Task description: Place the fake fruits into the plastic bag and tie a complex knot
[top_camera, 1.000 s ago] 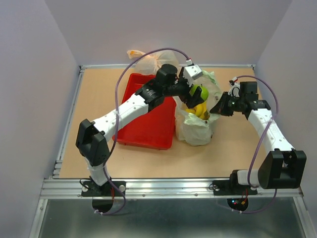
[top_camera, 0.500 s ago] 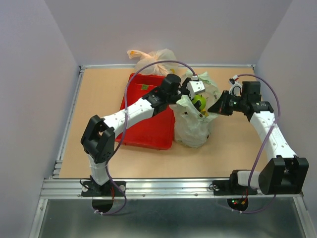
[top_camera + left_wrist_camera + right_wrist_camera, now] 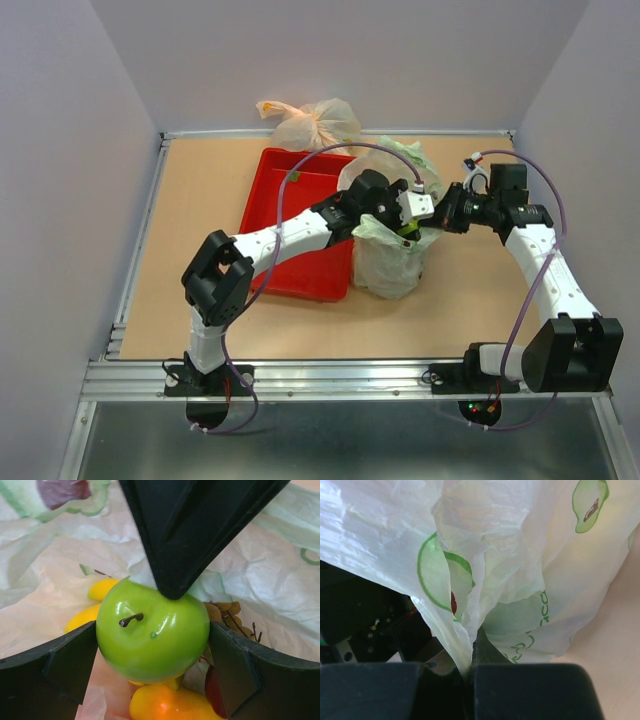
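Observation:
My left gripper (image 3: 152, 647) is shut on the green apple (image 3: 150, 625), one finger (image 3: 55, 670) on each side, and holds it low inside the open mouth of the pale-green plastic bag (image 3: 388, 265). Under the apple lie two yellow bananas (image 3: 102, 588), the orange-yellow mango (image 3: 165, 705), the dark red apple (image 3: 214, 690) and the brown berries (image 3: 225, 612). My right gripper (image 3: 470, 667) is shut on a pinched fold of the bag's rim (image 3: 465, 630) and holds it up at the bag's right side (image 3: 445, 215). No knot shows.
A red tray (image 3: 290, 225) lies left of the bag, under my left arm. An orange-peach knotted bag (image 3: 310, 122) sits at the back edge. Bare table lies in front and at the far left.
My left gripper has moved right and down with the green apple, from above the bag's mouth into it. The right gripper has kept its hold on the rim.

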### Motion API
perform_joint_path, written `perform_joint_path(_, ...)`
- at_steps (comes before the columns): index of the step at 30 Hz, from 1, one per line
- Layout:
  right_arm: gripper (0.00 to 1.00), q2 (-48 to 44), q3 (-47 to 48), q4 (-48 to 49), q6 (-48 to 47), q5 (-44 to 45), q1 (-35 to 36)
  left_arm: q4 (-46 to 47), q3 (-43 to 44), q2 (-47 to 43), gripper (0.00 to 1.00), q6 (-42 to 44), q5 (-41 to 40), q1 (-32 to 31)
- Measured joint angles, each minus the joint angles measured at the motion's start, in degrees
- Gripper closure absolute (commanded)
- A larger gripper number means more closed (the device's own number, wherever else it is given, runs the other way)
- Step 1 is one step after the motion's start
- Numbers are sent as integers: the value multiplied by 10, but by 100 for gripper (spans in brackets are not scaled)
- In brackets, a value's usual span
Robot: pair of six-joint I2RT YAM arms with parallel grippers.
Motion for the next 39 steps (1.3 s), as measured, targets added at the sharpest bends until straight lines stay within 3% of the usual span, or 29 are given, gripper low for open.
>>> perform_joint_path(18, 100, -5, -21, 27, 8, -9, 0, 18, 39, 32, 1, -31, 18, -8)
perform_joint_path(27, 100, -1, -33, 29, -5, 24, 0, 82, 18, -84, 1, -82, 52, -10)
perform_joint_path(34, 100, -1, -33, 29, -12, 37, 0, 123, -25, -162, 1, -128, 34, 6)
perform_joint_path(37, 99, -1, -33, 29, -14, 41, 0, 120, -54, -194, 10, -176, 19, 49)
perform_joint_path(39, 100, -2, -33, 29, -14, 43, 0, 107, -77, -223, 21, -213, 1, 98)
